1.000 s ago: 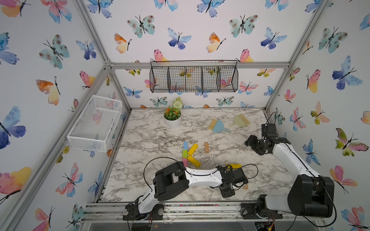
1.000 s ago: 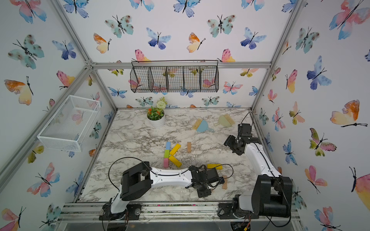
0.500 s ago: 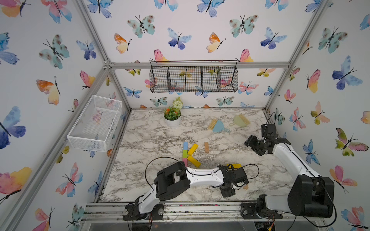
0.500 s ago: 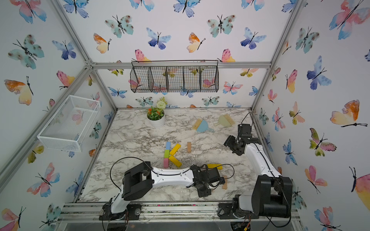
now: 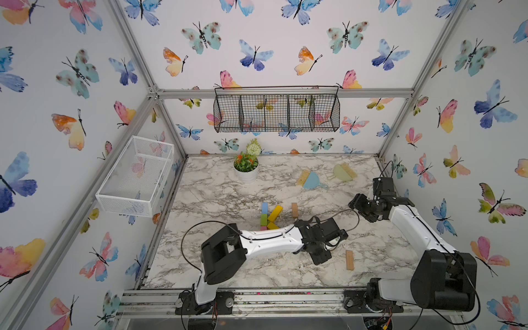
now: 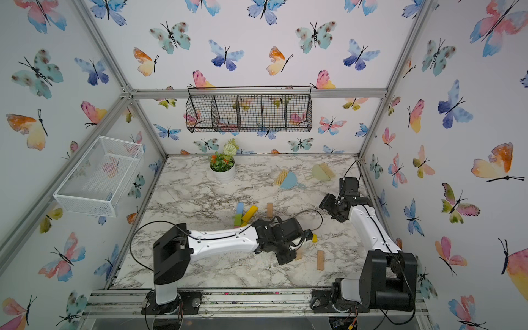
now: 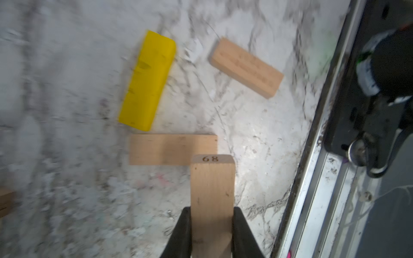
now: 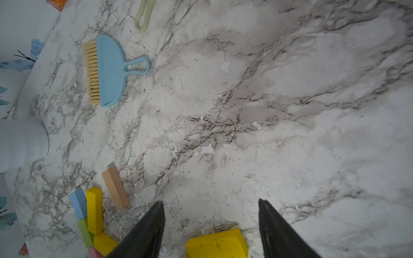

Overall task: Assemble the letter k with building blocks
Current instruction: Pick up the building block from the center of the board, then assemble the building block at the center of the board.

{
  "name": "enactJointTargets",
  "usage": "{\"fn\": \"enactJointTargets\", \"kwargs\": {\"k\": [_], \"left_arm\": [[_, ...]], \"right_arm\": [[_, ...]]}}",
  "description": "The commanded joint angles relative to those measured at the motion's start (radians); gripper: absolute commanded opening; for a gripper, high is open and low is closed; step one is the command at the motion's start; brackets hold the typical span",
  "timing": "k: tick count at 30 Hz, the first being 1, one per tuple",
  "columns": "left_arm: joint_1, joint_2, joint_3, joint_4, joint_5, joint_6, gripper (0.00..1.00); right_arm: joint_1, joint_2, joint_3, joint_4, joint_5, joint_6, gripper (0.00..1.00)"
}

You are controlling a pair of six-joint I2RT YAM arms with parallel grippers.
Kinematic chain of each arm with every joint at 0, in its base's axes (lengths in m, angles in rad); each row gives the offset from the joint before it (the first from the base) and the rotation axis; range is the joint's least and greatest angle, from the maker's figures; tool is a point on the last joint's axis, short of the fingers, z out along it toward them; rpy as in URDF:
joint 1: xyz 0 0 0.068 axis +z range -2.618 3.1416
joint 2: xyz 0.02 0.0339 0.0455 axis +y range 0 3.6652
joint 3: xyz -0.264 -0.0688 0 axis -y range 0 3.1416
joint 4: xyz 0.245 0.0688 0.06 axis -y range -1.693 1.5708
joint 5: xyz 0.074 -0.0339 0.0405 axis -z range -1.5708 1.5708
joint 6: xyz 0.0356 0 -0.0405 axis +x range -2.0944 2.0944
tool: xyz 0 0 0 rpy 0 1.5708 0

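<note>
The left end effector (image 7: pixel 212 208) is clamped on the held tan block (image 7: pixel 212 187), stamped 68 on its far end. The block's near end runs out of the picture between the black fingers (image 7: pixel 183 227), and the wrist view is smeared, so whether it touches the table (image 7: pixel 67 67) cannot be told. Just past its tip lies a crosswise tan block (image 7: pixel 169 149), partly overlapped by it. Farther out sit a loose yellow block (image 7: pixel 147 82) and a tilted tan block (image 7: pixel 245 67), apart from each other, and a tan sliver (image 7: pixel 5 201) is cut off at the picture's edge. In both top views the left wrist and its cable cover this grip; only a corner of the loose yellow block (image 6: pixel 315 238) pokes out. The right end effector (image 8: pixel 210 203) hangs open and empty above the table, well apart from the left one, with the loose yellow block showing between its fingers, cut by the frame. Toward the left arm's side of it lies the started letter: light blue block (image 8: pixel 78 205) and green block (image 8: pixel 86 232) end to end, and a slanted yellow block (image 8: pixel 93 210) touching them. A lower yellow block (image 8: pixel 104 243) and pink block (image 8: pixel 95 253) are both clipped by finger and frame. A lone tan block (image 8: pixel 116 188) lies just beside these. Beyond are a blue dustpan (image 8: pixel 111 69), a green dustpan handle (image 8: pixel 143 17) and a white pot (image 8: pixel 22 145), the last two cut off.
</note>
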Motion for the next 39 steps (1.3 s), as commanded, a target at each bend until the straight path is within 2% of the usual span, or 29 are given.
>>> {"fn": "enactJointTargets", "kwargs": {"k": [1, 5, 8, 11, 15, 20, 26, 39], "left_arm": [[0.078, -0.155, -0.076, 0.137, -0.047, -0.15, 0.0], [0.165, -0.237, -0.171, 0.187, -0.148, -0.342, 0.0], [0.223, -0.249, -0.215, 0.194, -0.12, -0.448, 0.0], [0.235, -0.212, -0.216, 0.178, -0.134, -0.531, 0.0], [0.24, -0.082, -0.13, 0.043, -0.198, -0.629, 0.0], [0.242, 0.0, -0.084, 0.015, -0.198, -0.699, 0.0], [0.241, 0.063, -0.042, -0.063, -0.25, -0.816, 0.0], [0.24, 0.197, 0.05, -0.103, -0.231, -0.907, 0.0]], "right_arm": [[-0.005, 0.004, -0.016, 0.012, -0.022, -0.007, 0.68], [-0.006, 0.006, -0.012, 0.013, -0.027, -0.007, 0.68], [-0.006, 0.009, -0.011, 0.013, -0.03, -0.009, 0.68], [-0.006, 0.02, -0.013, 0.013, -0.036, -0.01, 0.68], [-0.006, 0.02, -0.013, 0.011, -0.038, -0.01, 0.68], [-0.006, 0.02, -0.007, 0.004, -0.035, -0.013, 0.68], [-0.006, 0.017, -0.022, 0.01, -0.038, -0.011, 0.68], [-0.005, 0.011, -0.033, 0.011, -0.043, -0.012, 0.68]]}}
